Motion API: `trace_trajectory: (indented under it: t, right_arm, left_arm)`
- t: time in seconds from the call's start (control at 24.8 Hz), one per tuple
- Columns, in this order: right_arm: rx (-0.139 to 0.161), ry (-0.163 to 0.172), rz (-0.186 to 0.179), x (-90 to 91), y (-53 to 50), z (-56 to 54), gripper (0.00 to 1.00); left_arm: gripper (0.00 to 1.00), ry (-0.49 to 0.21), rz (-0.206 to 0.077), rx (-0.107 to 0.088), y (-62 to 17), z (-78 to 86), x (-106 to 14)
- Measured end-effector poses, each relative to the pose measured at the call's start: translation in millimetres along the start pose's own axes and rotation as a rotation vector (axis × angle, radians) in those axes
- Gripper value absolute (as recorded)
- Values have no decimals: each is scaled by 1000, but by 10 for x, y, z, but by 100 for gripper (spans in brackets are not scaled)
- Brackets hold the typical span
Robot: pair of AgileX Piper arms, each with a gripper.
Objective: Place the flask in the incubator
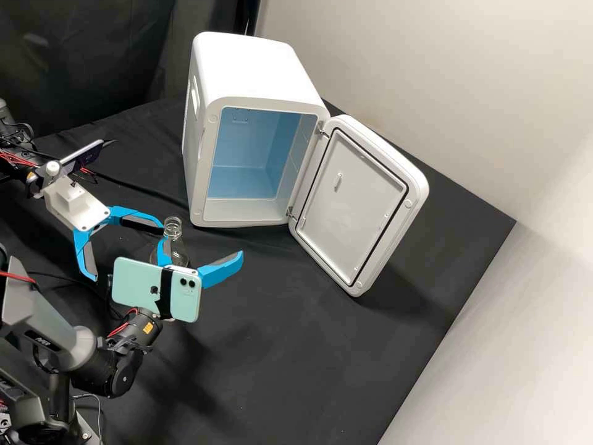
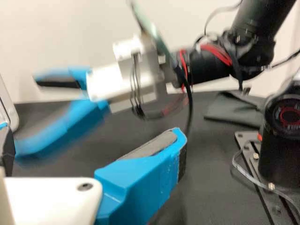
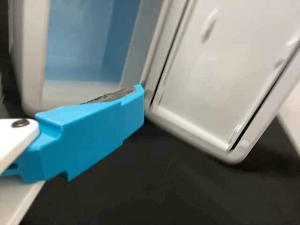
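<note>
The flask [image 1: 173, 235] stands upright on the bench [image 1: 278, 346] just beside one finger of the wide-spread right hand [image 1: 201, 250], with the left hand [image 1: 126, 252], equally wide, close behind.

Smooth, glossy white plastic on the incubator [image 1: 247, 68], pale blue within; clear, shiny glass for the flask [image 1: 174, 233]; matt black cloth over the bench [image 1: 321, 346].

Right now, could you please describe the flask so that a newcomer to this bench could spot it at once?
Find the white incubator standing open on the black bench, then look just in front of its left front corner. There a small clear glass flask stands upright among blue gripper fingers, behind a mint-green phone. It is the only see-through thing there.
</note>
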Motion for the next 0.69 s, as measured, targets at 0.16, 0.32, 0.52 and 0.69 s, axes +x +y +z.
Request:
trace_trajectory:
  t: [0.16, 0.32, 0.52, 0.69]
  right_arm:
    - [-25, -4, -32, -53, -16, 27, 100]
    - [-9, -31, 12, -107, 57, 16, 100]
    - [9, -37, 70, -168, 150, -61, 100]
    - [37, -30, 98, -196, 192, -113, 100]
  left_arm:
    - [100, -1, 7, 0, 7, 1, 0]
    - [100, -2, 12, 0, 16, 3, -3]
    - [100, -3, 16, 0, 27, 5, -7]
    - [100, -3, 19, 0, 34, 6, -9]
